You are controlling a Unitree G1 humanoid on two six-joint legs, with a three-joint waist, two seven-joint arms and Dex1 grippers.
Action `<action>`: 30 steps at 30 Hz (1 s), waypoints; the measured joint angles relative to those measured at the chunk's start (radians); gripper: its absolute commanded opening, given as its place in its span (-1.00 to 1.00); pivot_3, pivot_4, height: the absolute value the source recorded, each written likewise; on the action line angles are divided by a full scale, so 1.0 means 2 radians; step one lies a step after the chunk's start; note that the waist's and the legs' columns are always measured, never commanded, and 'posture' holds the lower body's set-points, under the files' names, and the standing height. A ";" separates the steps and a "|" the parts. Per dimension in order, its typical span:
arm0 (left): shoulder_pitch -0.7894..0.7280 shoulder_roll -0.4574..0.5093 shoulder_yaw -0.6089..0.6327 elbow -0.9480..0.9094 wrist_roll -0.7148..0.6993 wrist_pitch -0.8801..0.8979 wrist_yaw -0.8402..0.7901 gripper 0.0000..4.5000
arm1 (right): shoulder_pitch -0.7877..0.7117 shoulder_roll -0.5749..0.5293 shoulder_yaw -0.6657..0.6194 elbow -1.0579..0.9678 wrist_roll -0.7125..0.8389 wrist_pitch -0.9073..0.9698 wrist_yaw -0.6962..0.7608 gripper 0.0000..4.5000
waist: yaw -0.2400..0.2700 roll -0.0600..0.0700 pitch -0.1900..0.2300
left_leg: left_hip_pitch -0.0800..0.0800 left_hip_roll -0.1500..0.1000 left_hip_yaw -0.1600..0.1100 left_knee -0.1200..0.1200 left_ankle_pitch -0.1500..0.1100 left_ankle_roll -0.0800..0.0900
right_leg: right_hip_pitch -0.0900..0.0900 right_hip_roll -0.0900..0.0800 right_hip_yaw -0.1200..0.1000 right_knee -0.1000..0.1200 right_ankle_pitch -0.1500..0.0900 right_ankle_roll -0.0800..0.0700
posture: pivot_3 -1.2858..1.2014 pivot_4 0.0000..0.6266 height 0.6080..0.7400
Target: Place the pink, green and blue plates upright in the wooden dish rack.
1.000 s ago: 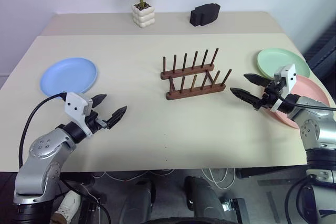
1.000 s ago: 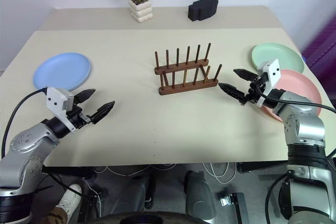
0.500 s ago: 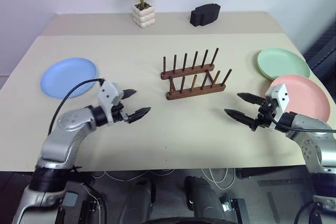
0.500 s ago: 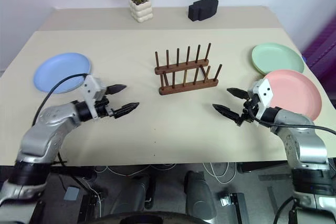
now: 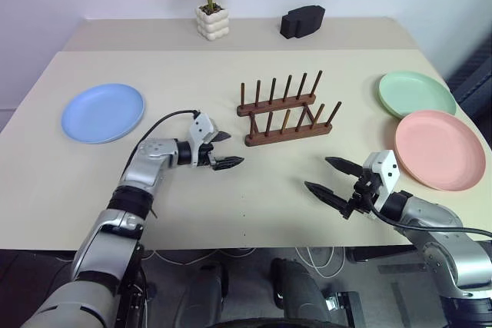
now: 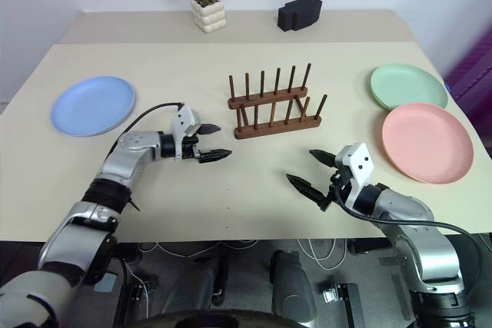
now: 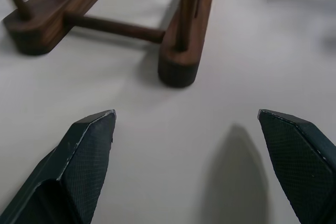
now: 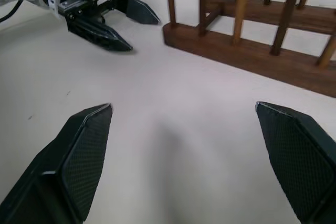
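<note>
Nearest, the right gripper hangs wide and empty above the table. Farther in, the left gripper — also spread, holding nothing — points at the wooden dish rack, just beside its end. All three plates lie flat — blue plate left, pink plate and green plate right.

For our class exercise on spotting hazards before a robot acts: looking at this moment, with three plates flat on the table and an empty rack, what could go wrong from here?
1. The open left end effector hovers close to the end of the wooden dish rack; pushing on could knock the light rack askew.
2. The pink plate and green plate lie flat and close together; lifting one might nudge the other.
3. The blue plate lies flat, so its thin rim may slip from the fingers.
</note>
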 measured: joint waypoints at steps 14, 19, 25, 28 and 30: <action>-0.046 -0.038 -0.004 0.090 0.045 -0.076 0.006 -0.70 | 0.016 0.012 0.012 -0.018 -0.001 -0.005 -0.025 1.00 | -0.001 0.000 0.000 | 0.000 0.000 0.000 0.000 0.000 0.000 | 0.000 0.000 0.000 0.000 0.000 0.000 | 0.03 -0.52 0.86; -0.037 -0.036 0.005 0.081 0.046 -0.078 -0.003 -0.70 | 0.017 0.008 0.010 -0.018 0.000 -0.005 -0.020 1.00 | -0.002 0.000 0.000 | 0.000 0.000 0.000 0.000 0.000 0.000 | 0.000 0.000 0.000 0.000 0.000 0.000 | 0.03 -0.52 0.86; 0.013 -0.013 0.010 0.002 0.023 -0.054 -0.065 -0.70 | 0.035 -0.031 -0.018 0.004 -0.005 -0.009 0.001 1.00 | -0.001 0.000 0.000 | 0.000 0.000 0.000 0.000 0.000 0.000 | 0.000 0.000 0.000 0.000 0.000 0.000 | 0.03 -0.52 0.86; 0.023 -0.005 0.009 -0.020 0.017 -0.042 -0.083 -0.70 | 0.043 -0.037 -0.026 0.008 -0.006 -0.009 0.005 1.00 | 0.000 0.000 0.000 | 0.000 0.000 0.000 0.000 0.000 0.000 | 0.000 0.000 0.000 0.000 0.000 0.000 | 0.03 -0.52 0.86; 0.025 -0.001 0.008 -0.029 0.016 -0.033 -0.091 -0.70 | 0.046 -0.038 -0.031 0.008 -0.006 -0.009 0.006 1.00 | -0.001 0.000 0.000 | 0.000 0.000 0.000 0.000 0.000 0.000 | 0.000 0.000 0.000 0.000 0.000 0.000 | 0.03 -0.52 0.86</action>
